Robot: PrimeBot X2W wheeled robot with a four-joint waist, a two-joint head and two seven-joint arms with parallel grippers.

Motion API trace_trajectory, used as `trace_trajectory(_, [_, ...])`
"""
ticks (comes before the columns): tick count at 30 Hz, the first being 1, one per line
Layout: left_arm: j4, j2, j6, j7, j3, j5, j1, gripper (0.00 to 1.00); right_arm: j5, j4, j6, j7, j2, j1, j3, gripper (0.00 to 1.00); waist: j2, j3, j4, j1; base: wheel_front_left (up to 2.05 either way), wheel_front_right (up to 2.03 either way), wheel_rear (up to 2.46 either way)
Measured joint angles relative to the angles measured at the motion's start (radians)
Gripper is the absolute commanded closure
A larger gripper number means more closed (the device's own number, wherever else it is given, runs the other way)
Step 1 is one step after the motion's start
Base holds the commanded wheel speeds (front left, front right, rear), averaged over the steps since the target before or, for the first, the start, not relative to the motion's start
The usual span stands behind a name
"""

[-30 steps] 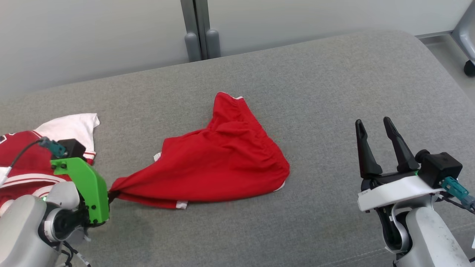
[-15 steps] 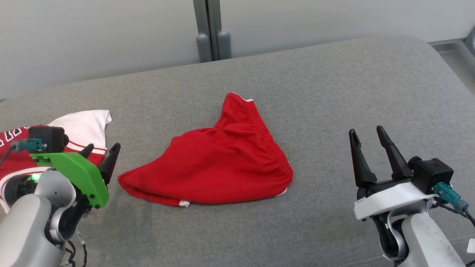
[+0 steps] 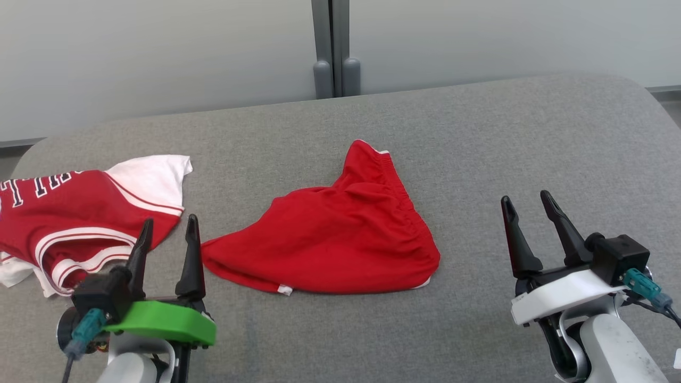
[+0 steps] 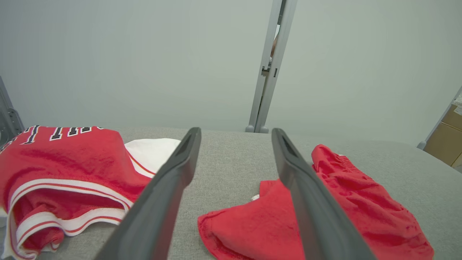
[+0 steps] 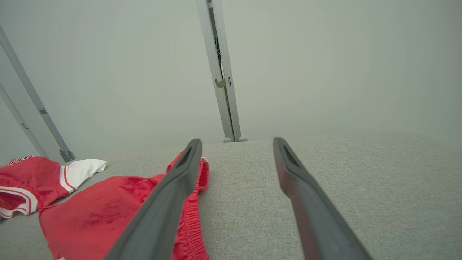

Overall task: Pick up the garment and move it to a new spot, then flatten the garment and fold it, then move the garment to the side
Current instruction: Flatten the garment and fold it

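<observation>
Head view centre: red shorts crumpled on the cushion — soft, light, floppy, probably best pinched at the elastic waistband, their 2 o'clock edge; left gripper at 8 o'clock, right gripper at 4 o'clock — both wide, empty

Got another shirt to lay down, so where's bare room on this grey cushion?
Bare: the stretch right of the red shorts, ahead of the right gripper, and the strip behind them. Crowded: left, where the jersey lies.
</observation>
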Motion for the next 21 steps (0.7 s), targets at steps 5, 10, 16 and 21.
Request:
trace_trajectory(5, [-0.041, -0.062, 0.007, -0.012, 0.048, 0.073, 0.079, 0.0, 0.0, 0.003, 0.0, 0.0, -0.011, 0.015, 0.003, 0.0, 0.0, -0.009, 0.011, 0.0, 0.0, 0.0, 0.0])
trace_trajectory(10, [-0.077, -0.13, -0.03, -0.013, 0.135, 0.14, 0.163, 0.0, 0.009, 0.015, 0.0, 0.0, -0.02, 0.019, 0.019, 0.0, 0.0, -0.012, 0.02, 0.0, 0.0, 0.0, 0.0])
trace_trajectory(16, [-0.086, -0.177, -0.087, -0.013, 0.19, 0.196, 0.191, 0.0, 0.045, 0.069, 0.0, 0.0, -0.057, 0.005, 0.044, 0.0, 0.0, -0.014, 0.046, 0.0, 0.0, 0.0, 0.0])
trace_trajectory(21, [-0.071, -0.21, -0.126, -0.014, 0.201, 0.228, 0.191, 0.0, 0.117, 0.187, 0.0, 0.087, -0.096, -0.085, 0.159, 0.0, 0.0, -0.011, 0.075, 0.0, 0.0, 0.0, 0.0])
